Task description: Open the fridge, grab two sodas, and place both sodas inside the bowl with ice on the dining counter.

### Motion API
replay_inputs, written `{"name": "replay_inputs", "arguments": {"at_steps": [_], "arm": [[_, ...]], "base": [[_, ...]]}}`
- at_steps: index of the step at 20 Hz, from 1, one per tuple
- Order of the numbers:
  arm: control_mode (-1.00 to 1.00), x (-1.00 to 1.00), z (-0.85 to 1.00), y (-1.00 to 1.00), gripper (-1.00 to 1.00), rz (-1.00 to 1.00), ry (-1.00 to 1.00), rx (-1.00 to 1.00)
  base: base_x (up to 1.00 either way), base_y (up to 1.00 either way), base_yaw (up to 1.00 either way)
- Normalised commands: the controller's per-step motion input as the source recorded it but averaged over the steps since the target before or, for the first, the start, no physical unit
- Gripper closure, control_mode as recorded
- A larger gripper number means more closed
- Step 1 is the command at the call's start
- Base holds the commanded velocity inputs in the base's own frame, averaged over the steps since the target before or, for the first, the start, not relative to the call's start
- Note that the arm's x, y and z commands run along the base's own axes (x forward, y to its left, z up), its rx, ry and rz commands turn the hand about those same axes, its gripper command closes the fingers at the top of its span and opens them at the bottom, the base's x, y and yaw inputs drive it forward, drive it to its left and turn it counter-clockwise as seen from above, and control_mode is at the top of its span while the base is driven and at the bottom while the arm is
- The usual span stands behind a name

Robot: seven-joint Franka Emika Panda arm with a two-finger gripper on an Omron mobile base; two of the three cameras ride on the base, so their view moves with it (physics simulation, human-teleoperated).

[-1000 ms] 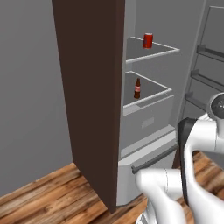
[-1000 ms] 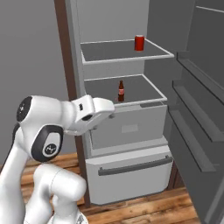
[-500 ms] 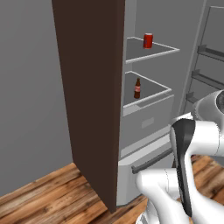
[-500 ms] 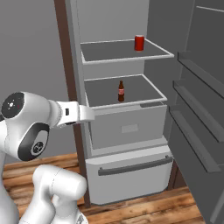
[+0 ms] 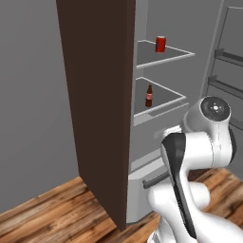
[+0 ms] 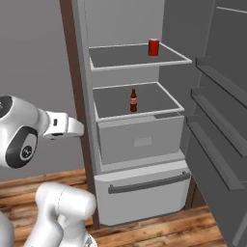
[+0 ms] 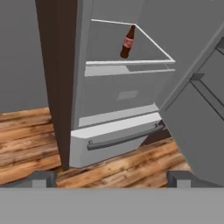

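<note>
Fridge (image 6: 140,144) stands open. Bottle (image 7: 127,42) at 12 o'clock from the gripper (image 7: 111,178), can (image 6: 153,47) one shelf higher. Jaws spread wide, empty. Bottle likely rigid, smooth, tall: grip its body, not its neck.

Dark brown side panel (image 5: 99,104) beside grey wall (image 5: 33,95); wood plank floor (image 7: 26,144) below, running under both.
</note>
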Motion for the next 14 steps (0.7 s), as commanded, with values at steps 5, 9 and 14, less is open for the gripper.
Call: {"name": "replay_inputs", "arguments": {"at_steps": [5, 9, 14], "arm": [[1.0, 0.0, 0.0, 0.0, -1.0, 0.0, 0.0, 0.0], [1.0, 0.0, 0.0, 0.0, -1.0, 0.0, 0.0, 0.0], [1.0, 0.0, 0.0, 0.0, -1.0, 0.0, 0.0, 0.0]], "base": [[0.04, -0.89, 0.06], [0.25, -0.82, 0.16], [0.48, -0.44, 0.32]]}}
